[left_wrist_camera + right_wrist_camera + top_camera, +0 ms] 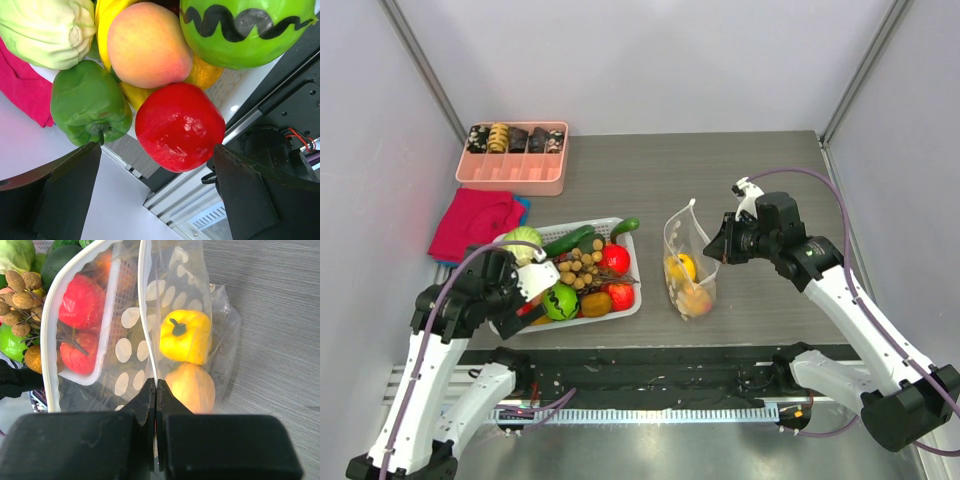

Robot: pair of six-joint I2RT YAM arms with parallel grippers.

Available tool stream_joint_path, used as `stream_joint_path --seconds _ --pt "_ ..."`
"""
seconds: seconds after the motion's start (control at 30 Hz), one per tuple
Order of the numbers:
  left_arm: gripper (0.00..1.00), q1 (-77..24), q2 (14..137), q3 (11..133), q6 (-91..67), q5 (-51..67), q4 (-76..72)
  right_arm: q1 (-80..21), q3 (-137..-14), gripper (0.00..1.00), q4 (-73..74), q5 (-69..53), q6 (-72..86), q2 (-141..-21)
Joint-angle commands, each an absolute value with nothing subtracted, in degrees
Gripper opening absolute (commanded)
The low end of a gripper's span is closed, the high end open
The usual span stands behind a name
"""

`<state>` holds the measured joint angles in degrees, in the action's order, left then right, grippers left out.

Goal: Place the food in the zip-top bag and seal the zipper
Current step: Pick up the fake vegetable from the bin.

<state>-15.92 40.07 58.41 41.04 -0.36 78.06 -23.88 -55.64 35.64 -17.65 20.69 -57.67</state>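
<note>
The zip-top bag [688, 262] stands mouth-up on the table right of the white basket [620, 308]. My right gripper [156, 386] is shut on its mouth edge, pinching the white zipper [145, 300] strip. A yellow pepper [185, 336] and a peach-coloured fruit [192, 387] lie inside the bag. My left gripper [156, 147] hangs open over the basket's near left corner [535, 285]. A red apple [180, 127] sits just beyond the fingertips, untouched. Around it lie a green pepper [87, 102], a peach [147, 45], a pale cabbage [47, 30] and a green fruit with a black squiggle [245, 30].
The basket also holds a cucumber [570, 240], a brown berry cluster [578, 268] and red fruit [615, 258]. A pink tray [515, 155] of dark items stands at the back left, with a red cloth [475, 222] in front of it. The table's metal front rail [650, 410] runs below the basket.
</note>
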Motion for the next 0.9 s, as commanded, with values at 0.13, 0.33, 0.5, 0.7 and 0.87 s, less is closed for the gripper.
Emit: stream_joint_path --seconds 0.13,0.33,0.5,0.7,0.87 --pt "0.96 -15.64 44.72 58.89 39.64 -4.83 95.36 -23.91 -57.39 0.01 35.51 -16.26 19.43 -56.07" --pt "0.96 -15.64 45.79 58.89 39.64 -4.66 95.27 -23.99 -57.31 0.01 35.51 -16.0 19.25 -56.08" --pt "0.94 -15.64 44.92 58.89 39.99 -3.96 95.27 -23.99 -56.69 0.01 35.33 -15.82 19.16 -56.07" --pt "0.96 -15.65 41.31 66.78 38.24 3.33 95.19 -23.99 -56.6 0.01 35.25 -16.08 18.98 -56.07" --pt "0.99 -15.64 43.24 77.6 27.01 5.81 93.17 -23.99 -56.78 0.01 35.07 -16.61 19.34 -56.34"
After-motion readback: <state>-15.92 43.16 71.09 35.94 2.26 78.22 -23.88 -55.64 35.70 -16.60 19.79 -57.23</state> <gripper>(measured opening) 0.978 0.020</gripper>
